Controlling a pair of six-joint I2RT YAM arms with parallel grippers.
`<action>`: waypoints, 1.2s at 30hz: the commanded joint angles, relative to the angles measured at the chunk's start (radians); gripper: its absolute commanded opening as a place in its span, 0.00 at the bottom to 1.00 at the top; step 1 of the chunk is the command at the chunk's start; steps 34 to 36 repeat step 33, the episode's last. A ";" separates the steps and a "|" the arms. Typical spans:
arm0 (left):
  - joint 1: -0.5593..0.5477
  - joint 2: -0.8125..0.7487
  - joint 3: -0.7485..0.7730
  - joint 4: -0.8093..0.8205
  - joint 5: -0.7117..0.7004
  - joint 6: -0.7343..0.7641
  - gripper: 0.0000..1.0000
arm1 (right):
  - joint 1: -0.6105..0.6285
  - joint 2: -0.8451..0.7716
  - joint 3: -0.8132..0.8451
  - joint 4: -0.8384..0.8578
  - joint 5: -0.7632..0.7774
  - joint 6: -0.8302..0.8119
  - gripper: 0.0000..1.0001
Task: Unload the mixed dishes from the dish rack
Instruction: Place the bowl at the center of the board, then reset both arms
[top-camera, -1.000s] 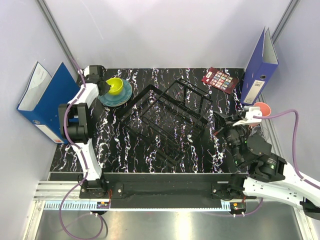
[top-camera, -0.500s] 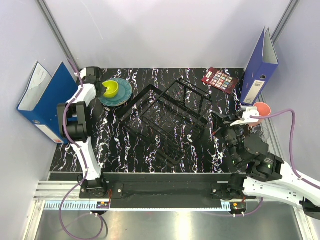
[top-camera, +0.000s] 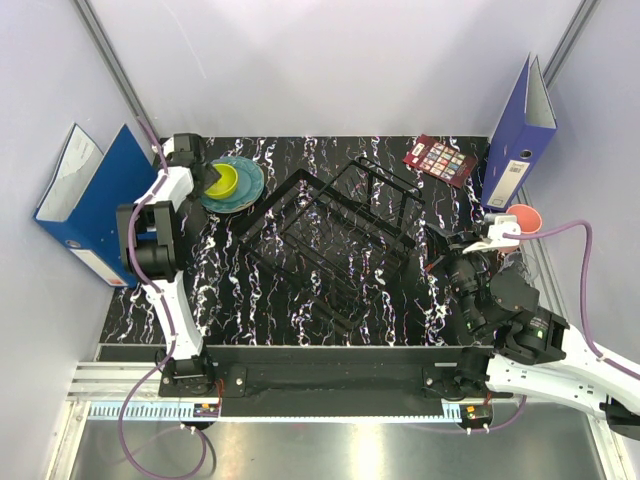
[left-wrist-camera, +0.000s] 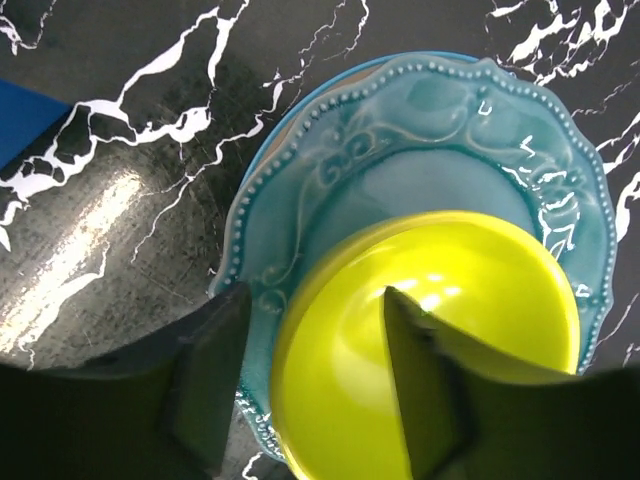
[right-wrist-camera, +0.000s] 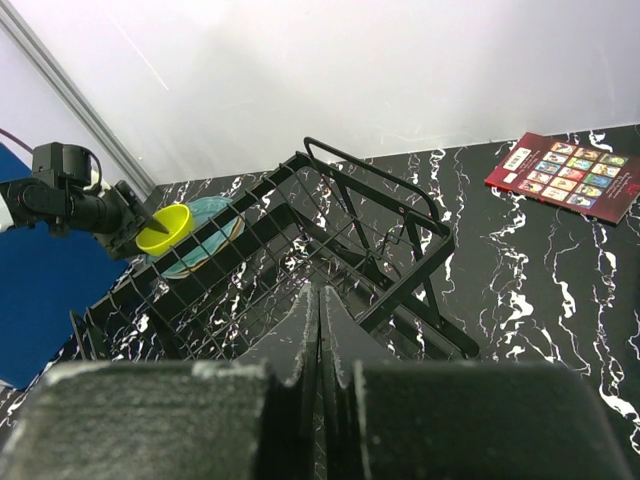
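Small yellow-green bowl (left-wrist-camera: 470, 300) sits nested on teal scalloped plate (left-wrist-camera: 420, 130), far-left corner of desk (top-camera: 230, 290).
Near right: right pincer (right-wrist-camera: 319, 300) closed tight, holding nothing, aimed over the dish rack (top-camera: 335, 232); no dish shows in its slots. Pink cup (top-camera: 525, 217) stands apart at the right edge. Far left: left pincer (left-wrist-camera: 315, 300) part-open, one finger inside the bowl, one outside, rim between them but not pinched. Judged a stacking spot that keeps unloaded dishes together.
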 joint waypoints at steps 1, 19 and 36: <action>0.005 -0.081 0.031 0.011 0.017 -0.011 0.73 | -0.001 0.005 -0.003 0.042 0.020 0.018 0.02; -0.141 -0.703 -0.214 -0.122 -0.046 -0.048 0.99 | -0.001 0.036 -0.005 0.050 0.020 0.018 0.07; -0.524 -1.061 -0.506 -0.139 -0.184 0.015 0.99 | -0.001 0.027 -0.009 0.047 0.005 0.007 0.22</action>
